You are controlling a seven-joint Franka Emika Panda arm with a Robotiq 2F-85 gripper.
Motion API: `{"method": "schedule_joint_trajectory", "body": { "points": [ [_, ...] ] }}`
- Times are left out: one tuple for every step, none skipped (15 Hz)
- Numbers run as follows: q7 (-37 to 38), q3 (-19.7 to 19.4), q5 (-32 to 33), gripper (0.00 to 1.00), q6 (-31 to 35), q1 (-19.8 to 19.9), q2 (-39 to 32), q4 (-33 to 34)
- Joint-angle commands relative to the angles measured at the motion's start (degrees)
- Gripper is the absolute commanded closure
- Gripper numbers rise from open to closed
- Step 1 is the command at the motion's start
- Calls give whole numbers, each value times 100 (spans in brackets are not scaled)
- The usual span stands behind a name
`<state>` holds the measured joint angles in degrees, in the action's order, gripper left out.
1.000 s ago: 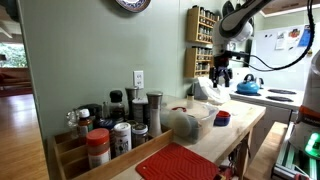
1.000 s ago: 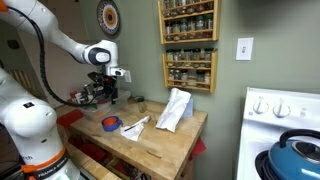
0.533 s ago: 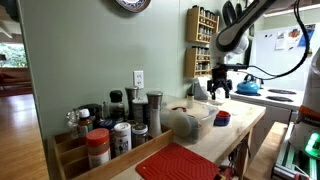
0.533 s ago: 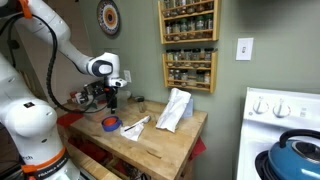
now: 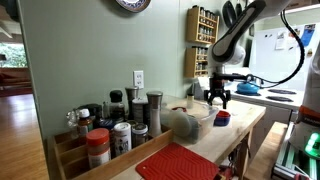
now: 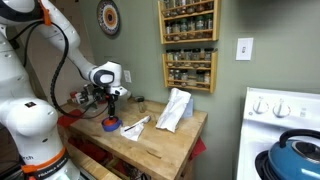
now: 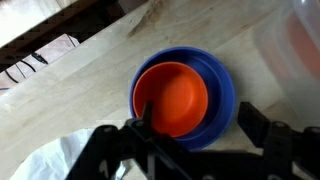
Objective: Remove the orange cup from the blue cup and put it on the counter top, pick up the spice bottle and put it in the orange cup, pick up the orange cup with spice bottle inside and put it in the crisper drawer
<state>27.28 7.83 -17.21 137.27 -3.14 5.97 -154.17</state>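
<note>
Our end effector (image 7: 196, 128) is wide open and holds nothing, and the orange cup (image 7: 172, 98) sits right under it inside the blue cup (image 7: 222, 90).

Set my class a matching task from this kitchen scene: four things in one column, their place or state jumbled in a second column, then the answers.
Things:
1. orange cup
2. blue cup
3. gripper
4. kettle

Place or state:
A. on the stove
B. open, above the cups
C. nested inside another cup
D. holds another cup

Pairs: 1-C, 2-D, 3-B, 4-A
</note>
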Motion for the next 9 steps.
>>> {"method": "schedule_joint_trajectory", "body": {
  "points": [
    [146,-46,-244,47,312,-90,-84,-139],
    [155,-48,-271,54,345,-92,-117,-145],
    [148,-50,-320,62,364,-96,-137,-148],
    [148,-51,-351,69,380,-97,-161,-147],
    [145,-53,-380,77,404,-99,-182,-149],
    [136,-56,-407,85,420,-101,-201,-151],
    [130,-59,-435,92,431,-102,-220,-151],
    [123,-61,-455,97,440,-104,-239,-147],
    [117,-64,-474,98,447,-106,-265,-140]
  ]
}}
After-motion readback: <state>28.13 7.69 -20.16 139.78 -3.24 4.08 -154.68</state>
